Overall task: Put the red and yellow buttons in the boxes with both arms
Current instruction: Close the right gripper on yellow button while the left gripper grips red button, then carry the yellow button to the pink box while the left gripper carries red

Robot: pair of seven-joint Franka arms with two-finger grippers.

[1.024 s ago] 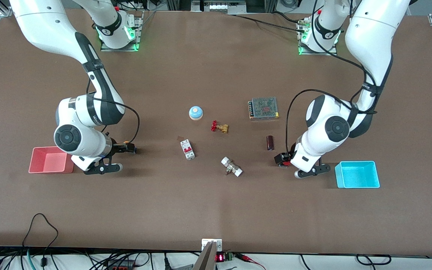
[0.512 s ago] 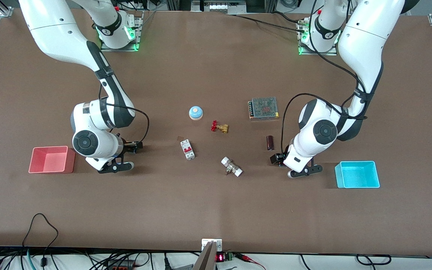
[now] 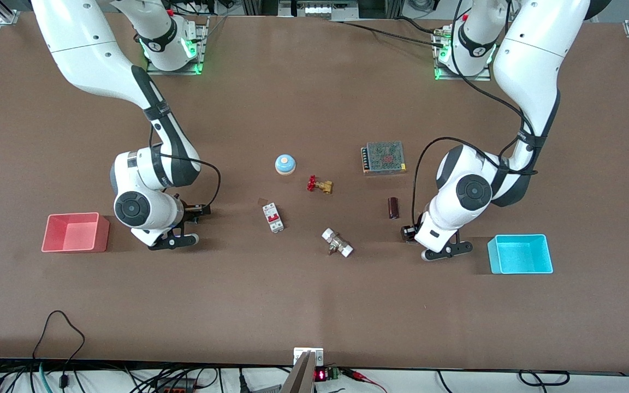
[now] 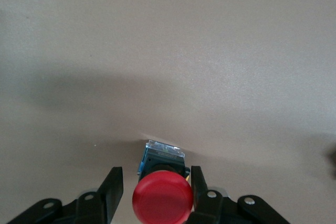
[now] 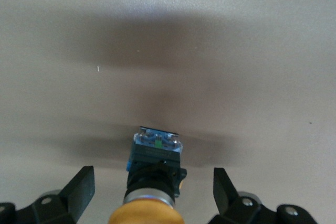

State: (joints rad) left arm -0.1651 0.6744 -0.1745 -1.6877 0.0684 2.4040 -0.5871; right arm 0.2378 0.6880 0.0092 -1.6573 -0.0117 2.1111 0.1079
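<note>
The red button (image 4: 163, 200) sits on the table with its cap toward the left wrist camera. My left gripper (image 4: 156, 174) is open, one finger on each side of the cap, one of them close against it. In the front view the left gripper (image 3: 406, 232) is low over the table, beside the cyan box (image 3: 519, 256), and the arm hides the red button. The yellow button (image 5: 149, 214) sits between the widely spread fingers of my open right gripper (image 5: 153, 174). In the front view the right gripper (image 3: 197, 210) is beside the pink-red box (image 3: 74, 234).
Between the arms lie a blue domed button (image 3: 285, 164), a red-handled brass valve (image 3: 319, 185), a white and red breaker (image 3: 273, 217), a white-ended fitting (image 3: 337, 243), a dark cylinder (image 3: 393, 207) and a mesh-topped power supply (image 3: 384, 157).
The right arm has moved away from the pink-red box toward the table's middle. The left arm moved away from the cyan box, then came back slightly.
</note>
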